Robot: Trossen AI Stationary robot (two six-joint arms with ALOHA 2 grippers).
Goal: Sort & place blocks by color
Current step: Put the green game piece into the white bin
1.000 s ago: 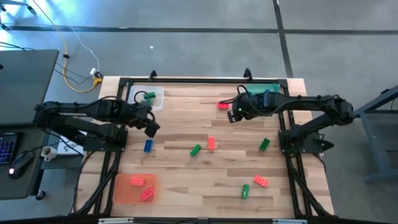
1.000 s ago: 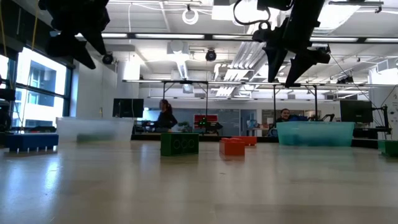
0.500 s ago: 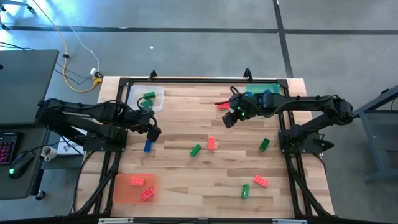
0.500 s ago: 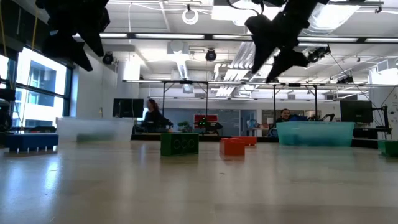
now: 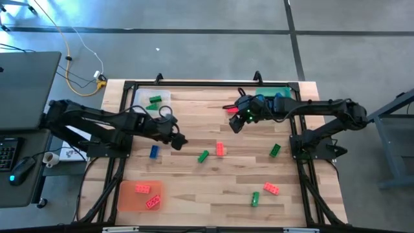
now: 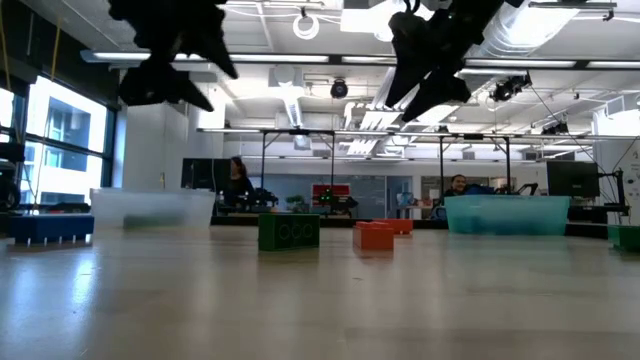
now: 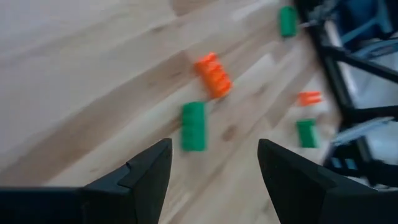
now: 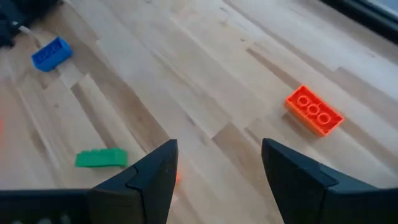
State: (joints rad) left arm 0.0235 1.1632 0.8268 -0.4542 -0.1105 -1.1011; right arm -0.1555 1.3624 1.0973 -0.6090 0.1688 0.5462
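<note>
Red, green and blue blocks lie flat and scattered on the wooden table. My left gripper [image 5: 178, 139] is open and empty above the table's middle left, between a blue block [image 5: 154, 151] and a green block [image 5: 203, 156]; its wrist view shows that green block [image 7: 193, 126] and a red one [image 7: 213, 74] ahead. My right gripper [image 5: 236, 123] is open and empty in the air near a red block [image 5: 231, 109] at the far middle; that block also shows in its wrist view [image 8: 314, 110]. Both grippers hang high in the low view, the left [image 6: 170, 70] and the right [image 6: 425, 70].
A clear tray [image 5: 152, 102] at the far left holds two green blocks. An orange tray [image 5: 132, 202] at the near left holds two red blocks. A teal tray [image 5: 284, 97] stands at the far right. More blocks [image 5: 275, 150] [image 5: 271, 188] [image 5: 255, 199] lie on the right half.
My left gripper has gone toward the table's right edge, from beside the clear tray to past the blue block, staying above the table. My right gripper has shifted a little toward the table's left. No block has moved.
</note>
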